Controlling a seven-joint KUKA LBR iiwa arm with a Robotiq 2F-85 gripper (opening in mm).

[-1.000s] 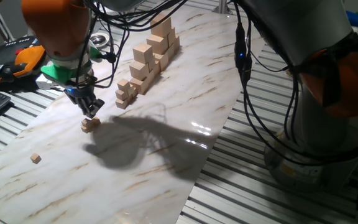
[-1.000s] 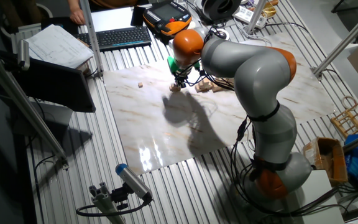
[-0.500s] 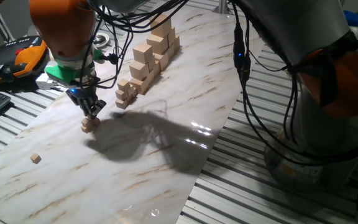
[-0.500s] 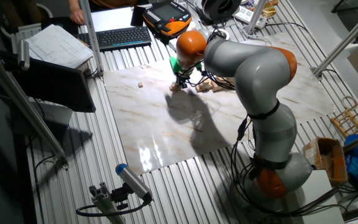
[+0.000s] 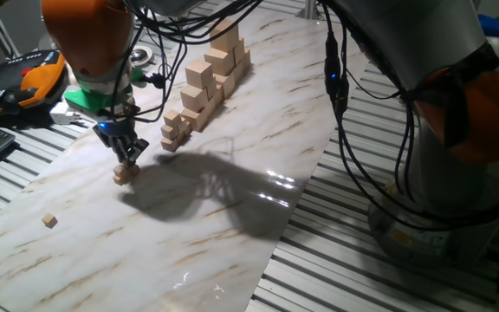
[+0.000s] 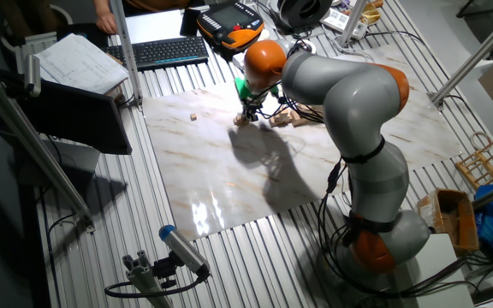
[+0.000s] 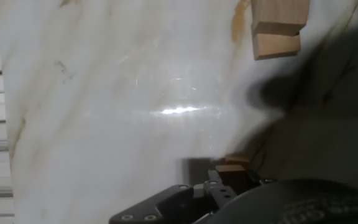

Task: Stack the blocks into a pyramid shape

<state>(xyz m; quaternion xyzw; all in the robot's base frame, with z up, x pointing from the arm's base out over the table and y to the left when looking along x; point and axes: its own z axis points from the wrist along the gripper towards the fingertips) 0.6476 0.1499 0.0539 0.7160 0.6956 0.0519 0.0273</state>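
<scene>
Here, I count two separate spots with small tan blocks out on the open part of the table: a little stack (image 5: 126, 173) directly under my gripper (image 5: 129, 156), which looks like two cubes one on the other with at least one more beside them, and a single block (image 5: 49, 221) lying alone toward eight o'clock from it, well apart. The cubes have no long axis to speak of; the stack stands upright, and the lone block sits flat.

My fingers point straight down at the stack, their tips right at its top. From the fixed cameras I cannot tell whether the fingers are apart or pressed on the top cube, and the hand camera shows only a small tan block (image 7: 230, 168) just beside the dark finger parts, too blurred to settle it.

At about one o'clock from the stack a stepped row of bigger pale cubes (image 5: 208, 82) climbs away from me.

The table (image 5: 232, 217) is a glossy white marble-patterned sheet with tan veins, laid on ribbed aluminium rails. A keyboard (image 6: 169, 50) and an orange-and-black pendant (image 6: 232, 18) lie beyond its far edge.
</scene>
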